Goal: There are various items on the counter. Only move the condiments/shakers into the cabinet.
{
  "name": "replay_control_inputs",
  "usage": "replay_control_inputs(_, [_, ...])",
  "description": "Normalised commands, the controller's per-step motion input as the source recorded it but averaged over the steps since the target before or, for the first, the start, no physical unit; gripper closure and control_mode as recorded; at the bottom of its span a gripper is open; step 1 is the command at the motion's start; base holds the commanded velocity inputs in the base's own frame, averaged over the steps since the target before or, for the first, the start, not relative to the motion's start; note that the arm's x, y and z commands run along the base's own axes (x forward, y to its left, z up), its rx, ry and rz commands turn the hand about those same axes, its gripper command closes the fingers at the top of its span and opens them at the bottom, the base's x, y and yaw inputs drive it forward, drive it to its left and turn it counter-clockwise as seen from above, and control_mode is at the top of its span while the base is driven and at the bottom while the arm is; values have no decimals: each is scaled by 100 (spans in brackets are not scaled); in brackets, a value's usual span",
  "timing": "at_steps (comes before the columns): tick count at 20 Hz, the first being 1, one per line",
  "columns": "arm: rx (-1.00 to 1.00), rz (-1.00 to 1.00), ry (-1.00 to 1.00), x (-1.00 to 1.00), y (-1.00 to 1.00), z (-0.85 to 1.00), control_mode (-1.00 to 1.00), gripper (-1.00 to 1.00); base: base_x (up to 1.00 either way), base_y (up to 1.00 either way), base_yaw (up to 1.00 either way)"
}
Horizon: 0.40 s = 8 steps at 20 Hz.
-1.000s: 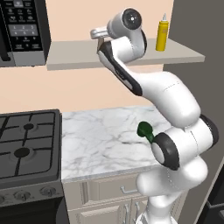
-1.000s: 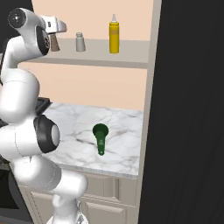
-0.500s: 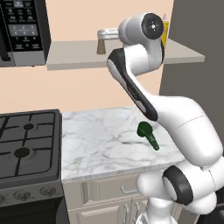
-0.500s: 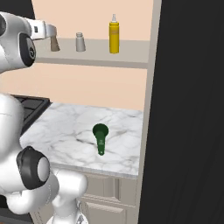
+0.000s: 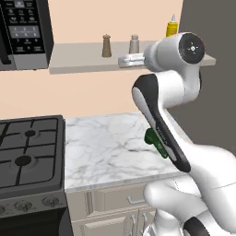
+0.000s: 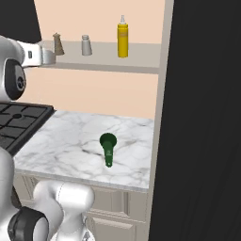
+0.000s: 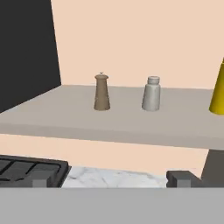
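All three condiments stand upright and spaced apart on the cabinet shelf (image 5: pixel 78 60) (image 6: pixel 103 63) (image 7: pixel 65 113). They are the brown shaker (image 5: pixel 106 45) (image 6: pixel 58 44) (image 7: pixel 102 92), the grey shaker (image 5: pixel 134 44) (image 6: pixel 86 45) (image 7: pixel 152 93) and the yellow squeeze bottle (image 5: pixel 172 27) (image 6: pixel 123 36) (image 7: pixel 217 94). My gripper (image 5: pixel 123 61) (image 6: pixel 52 56) (image 7: pixel 109 180) is open and empty. It hovers just in front of the shelf's edge, about level with it, facing the shakers. The dark green long-handled thing (image 5: pixel 154 140) (image 6: pixel 108 148) lies on the marble counter (image 5: pixel 101 143) (image 6: pixel 70 141).
A black microwave (image 5: pixel 23 32) (image 7: pixel 26 52) hangs at the shelf's left end. The black gas stove (image 5: pixel 27 152) (image 6: pixel 19 117) adjoins the counter on the left. A tall dark panel (image 6: pixel 202 117) closes off the right side.
My hand has drawn back and down from the shelf, leaving the brown shaker standing free. The arm's upper joints swung right in the left base view.
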Motion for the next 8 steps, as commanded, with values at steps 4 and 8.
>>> replay_control_inputs(4, [-6, -3, 30, -78, -3, -80, -100, -100, 0, 0, 0])
replay_control_inputs(8, [-9, -5, 37, -43, 0, -89, -100, -100, 0, 0, 0])
